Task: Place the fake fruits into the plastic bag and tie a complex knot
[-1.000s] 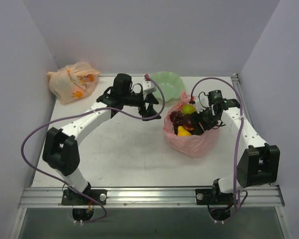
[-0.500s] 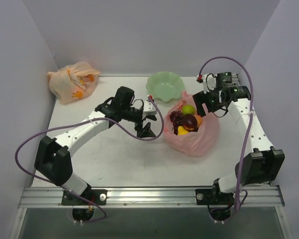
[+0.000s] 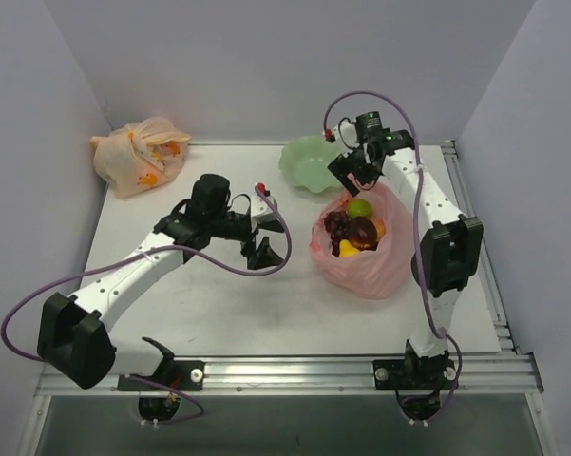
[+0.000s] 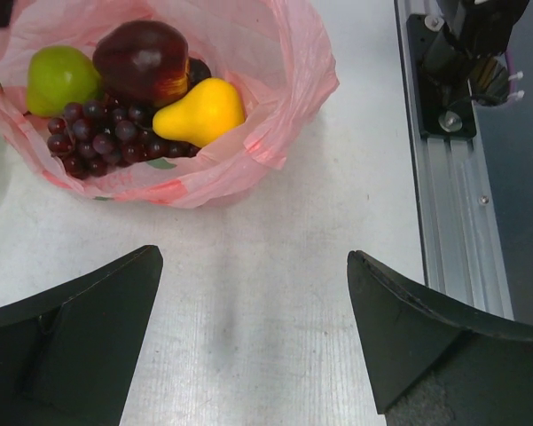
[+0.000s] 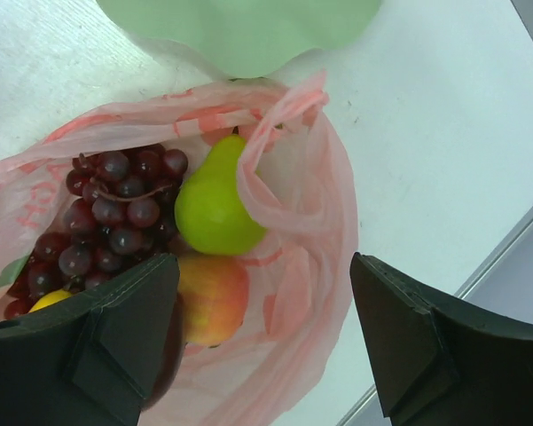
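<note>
The pink plastic bag stands open on the table right of centre. Inside lie a dark grape bunch, a dark red fruit, a green pear, a yellow pear and an orange peach. My left gripper is open and empty, high over the table left of the bag; its wrist view shows the bag, grapes and yellow pear ahead. My right gripper is open and empty above the bag's far rim, over the green pear, peach and bag handle.
A pale green bowl stands just behind the bag and shows in the right wrist view. A tied pale orange bag sits at the far left corner. A metal rail runs along the near edge, with the right arm's base on it.
My right gripper came out of the bag and swung up to its far rim near the bowl. My left gripper drew back from beside the bowl toward the near left.
</note>
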Controlling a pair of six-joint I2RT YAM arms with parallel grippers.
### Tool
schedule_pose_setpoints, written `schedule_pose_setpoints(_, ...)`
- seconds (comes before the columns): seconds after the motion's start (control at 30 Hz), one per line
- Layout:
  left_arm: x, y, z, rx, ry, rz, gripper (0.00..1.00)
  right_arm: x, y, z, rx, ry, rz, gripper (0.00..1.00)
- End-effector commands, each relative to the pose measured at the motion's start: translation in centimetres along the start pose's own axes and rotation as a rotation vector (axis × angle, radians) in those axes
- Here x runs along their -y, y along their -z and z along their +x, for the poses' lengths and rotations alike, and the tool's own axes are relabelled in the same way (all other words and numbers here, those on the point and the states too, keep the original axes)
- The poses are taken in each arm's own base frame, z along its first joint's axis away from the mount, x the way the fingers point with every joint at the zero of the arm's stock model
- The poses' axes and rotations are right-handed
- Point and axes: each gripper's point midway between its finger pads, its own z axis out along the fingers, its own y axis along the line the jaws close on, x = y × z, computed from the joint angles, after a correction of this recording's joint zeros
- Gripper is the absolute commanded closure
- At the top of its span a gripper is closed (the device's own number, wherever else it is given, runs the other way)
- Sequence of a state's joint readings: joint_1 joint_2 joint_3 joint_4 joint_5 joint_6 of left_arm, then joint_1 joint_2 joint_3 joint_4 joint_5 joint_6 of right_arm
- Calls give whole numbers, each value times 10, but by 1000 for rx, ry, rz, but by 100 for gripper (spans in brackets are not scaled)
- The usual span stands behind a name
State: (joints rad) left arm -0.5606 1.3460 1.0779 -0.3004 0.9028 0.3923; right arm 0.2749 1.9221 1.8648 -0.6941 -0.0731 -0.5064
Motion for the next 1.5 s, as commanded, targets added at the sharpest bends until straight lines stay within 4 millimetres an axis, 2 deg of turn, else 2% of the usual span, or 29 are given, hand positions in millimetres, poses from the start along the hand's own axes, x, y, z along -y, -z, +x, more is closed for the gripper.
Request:
schedule_pose_setpoints(0.0,4,9,-24,79,-26,-22,3,10,-7,-7,-48,125,70,20)
schedule_pose_setpoints(0.13,1,10,-18,67,-29,-59,3,9,-28,-8,-82,165,81,26)
schedule_pose_setpoints(0.23,4,5,-13,42,-58,-58,3,10,-42,-7,-105,178,96,36)
schedule_pose_setpoints(0.33,12,-4,-9,0,-146,-51,3,11,-54,-5,-124,178,105,49)
schedule_pose_setpoints(0.37,12,-6,-9,-9,-170,-55,3,9,-56,-6,-125,175,102,59)
schedule_pose_setpoints(0.5,9,-24,-7,-58,-269,-78,3,7,-58,-7,-119,162,94,73)
schedule_pose_setpoints(0.53,6,-27,-9,-59,-284,-92,3,8,-58,-7,-123,164,100,73)
schedule_pose_setpoints(0.6,0,-34,-14,-56,-275,-94,3,7,-61,-5,-129,167,96,65)
schedule_pose_setpoints(0.67,-4,-42,-15,-57,-247,-89,3,7,-63,-3,-136,166,92,45)
schedule_pose_setpoints(0.73,-7,-45,-24,-40,-248,-88,3,6,-65,-3,-138,170,90,43)
schedule_pose_setpoints(0.8,-11,-49,-28,-35,-253,-92,3,6,-69,-2,-144,171,90,42)
schedule_pose_setpoints(0.87,-12,-53,-32,-30,-270,-95,3,6,-74,-1,-148,175,84,47)
schedule_pose_setpoints(0.9,-13,-55,-32,-32,-273,-95,3,7,-75,-1,-150,175,86,51)
schedule_pose_setpoints(0.97,-10,-62,-33,-32,-277,-80,2,8,-79,-1,-150,163,84,66)
schedule_pose_setpoints(1.03,-6,-69,-34,-33,-297,-67,3,10,-79,-4,-138,144,82,77)
schedule_pose_setpoints(1.07,-6,-74,-31,-43,-299,-64,3,9,-79,-5,-134,140,82,87)
schedule_pose_setpoints(1.17,-4,-86,-24,-68,-313,-54,3,9,-73,-8,-118,126,84,100)
schedule_pose_setpoints(1.27,-3,-96,-13,-101,-323,-46,2,8,-64,-7,-107,112,78,100)
schedule_pose_setpoints(1.33,-11,-100,-2,-136,-314,-67,3,5,-60,-4,-102,90,64,100)
schedule_pose_setpoints(1.4,-17,-104,0,-161,-303,-90,8,8,-47,-6,-76,64,64,100)
schedule_pose_setpoints(1.43,-19,-106,9,-191,-271,-92,12,7,-44,-7,-67,38,63,100)
schedule_pose_setpoints(1.47,-23,-105,6,-199,-264,-112,19,8,-33,-9,-41,21,57,100)
